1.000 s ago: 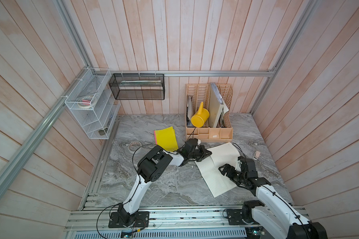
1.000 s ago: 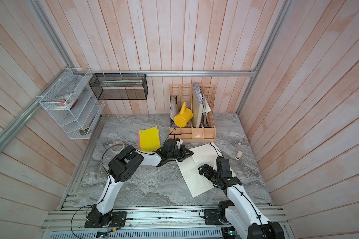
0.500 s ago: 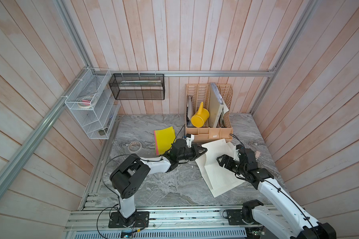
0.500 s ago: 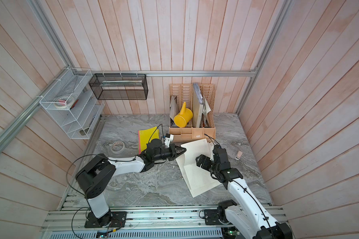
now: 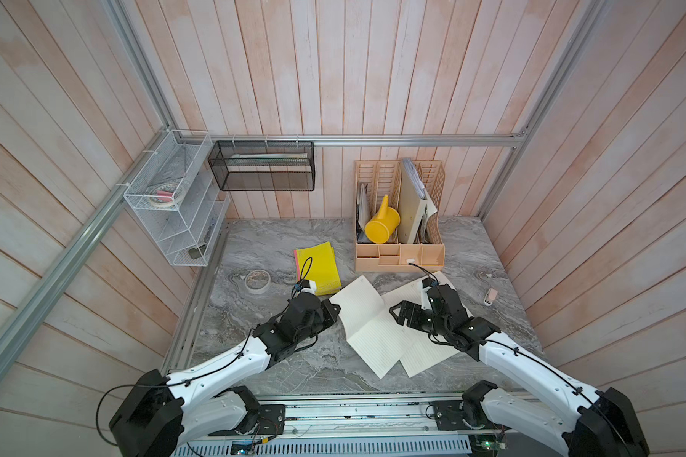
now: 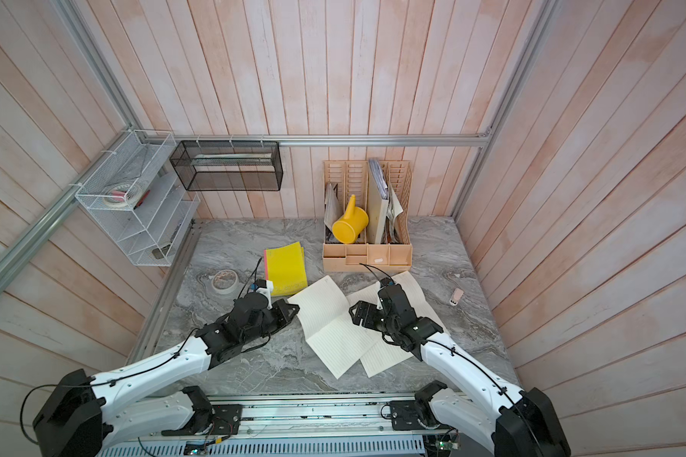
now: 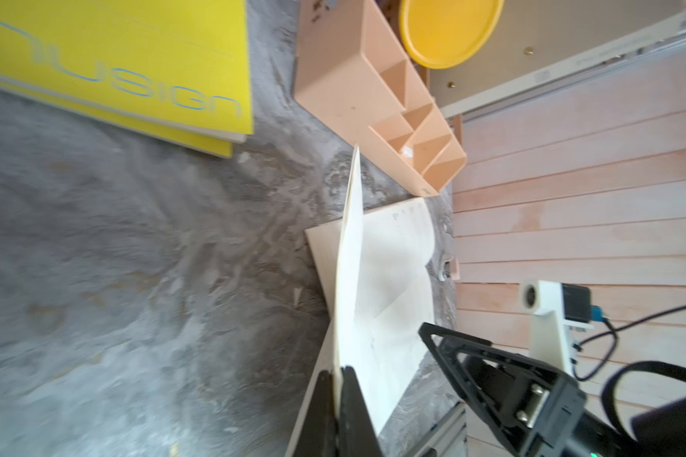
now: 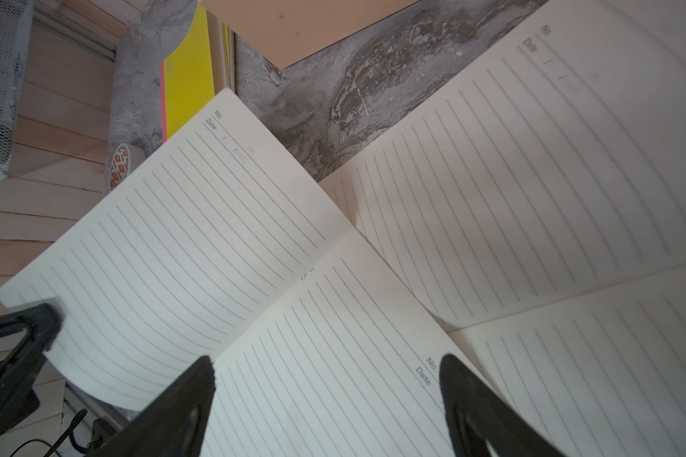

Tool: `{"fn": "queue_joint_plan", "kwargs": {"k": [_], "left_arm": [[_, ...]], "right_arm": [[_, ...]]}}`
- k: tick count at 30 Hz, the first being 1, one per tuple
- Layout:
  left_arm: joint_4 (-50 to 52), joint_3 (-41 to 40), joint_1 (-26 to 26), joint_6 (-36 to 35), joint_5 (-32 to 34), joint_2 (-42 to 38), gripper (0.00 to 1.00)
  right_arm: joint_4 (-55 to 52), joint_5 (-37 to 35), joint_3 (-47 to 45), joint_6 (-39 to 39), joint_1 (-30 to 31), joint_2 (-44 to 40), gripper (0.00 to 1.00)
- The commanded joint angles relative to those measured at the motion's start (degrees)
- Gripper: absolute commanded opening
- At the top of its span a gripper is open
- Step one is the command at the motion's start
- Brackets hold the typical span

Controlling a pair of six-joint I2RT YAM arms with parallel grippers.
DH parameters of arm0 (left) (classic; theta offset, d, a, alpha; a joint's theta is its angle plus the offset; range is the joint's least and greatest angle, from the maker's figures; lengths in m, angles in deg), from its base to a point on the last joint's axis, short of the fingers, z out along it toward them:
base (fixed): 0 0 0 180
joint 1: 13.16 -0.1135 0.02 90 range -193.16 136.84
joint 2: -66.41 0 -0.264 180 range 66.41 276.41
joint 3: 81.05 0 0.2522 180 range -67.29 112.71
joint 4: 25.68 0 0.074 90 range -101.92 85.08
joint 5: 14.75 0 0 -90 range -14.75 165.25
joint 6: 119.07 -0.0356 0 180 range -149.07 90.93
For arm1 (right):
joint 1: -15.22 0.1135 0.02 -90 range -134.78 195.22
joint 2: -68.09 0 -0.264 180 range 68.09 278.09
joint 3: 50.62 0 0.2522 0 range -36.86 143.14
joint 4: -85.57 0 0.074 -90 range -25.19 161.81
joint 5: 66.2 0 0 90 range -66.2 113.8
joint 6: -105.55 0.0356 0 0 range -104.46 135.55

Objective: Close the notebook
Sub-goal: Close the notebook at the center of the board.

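The left gripper (image 7: 336, 376) is closed tight on the left edge of one lined leaf of the notebook (image 5: 373, 328) and holds this leaf raised from the tabletop (image 5: 270, 378), almost upright in the left wrist view. The right gripper (image 8: 327, 362) is wide open, with nothing between its fingers. It hangs over the right half of the notebook, near the fold.

The notebook lies open on the tabletop, a little right of the middle and on the near side. Its right pages are flat, and its left leaf is lifted toward the left.

Just to the far left of the left gripper lies a yellow pad (image 5: 318, 267), closed, and further left a roll of tape (image 5: 257, 280). A small pink thing (image 5: 490, 294) lies far to the right, well apart from the notebook.

At the far side stands a peach desk organiser (image 5: 399, 259). In its tall slots are a yellow watering can (image 5: 381, 225), tilted, a beige board (image 5: 410, 215) and some papers. One low front compartment holds a small white piece (image 5: 411, 260).

On the left wall hangs a white wire rack (image 5: 175, 221). Its top tier holds a second tape roll (image 5: 163, 196) with something pink on it, and its lowest tier holds a small dark thing (image 5: 196, 251). On the far wall hangs a black mesh basket (image 5: 262, 166) with a pale flat thing (image 5: 270, 157) inside.
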Motion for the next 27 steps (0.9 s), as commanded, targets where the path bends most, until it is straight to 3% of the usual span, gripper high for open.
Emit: {"fn": "queue_joint_plan", "kwargs": {"k": [1,9,17,27], "left_arm": [[10.3,-2.9,0.0,0.7,8.7,-5.5,0.0],[23.1,-5.0,0.0,5.5,14.8,-16.5,0.0],[35.7,-5.2,0.0,10.3,21.0,-27.1,0.0],[34.7,-5.5,0.0,10.4,21.0,-26.0,0.0]], "right_arm": [[3.7,-0.4,-0.3,2.3,2.8,1.5,0.9],[9.2,-0.1,-0.2,4.8,9.7,6.4,0.9],[13.4,1.5,0.4,5.5,12.5,10.6,0.9],[19.5,4.1,-0.3,7.0,13.9,14.2,0.9]]}}
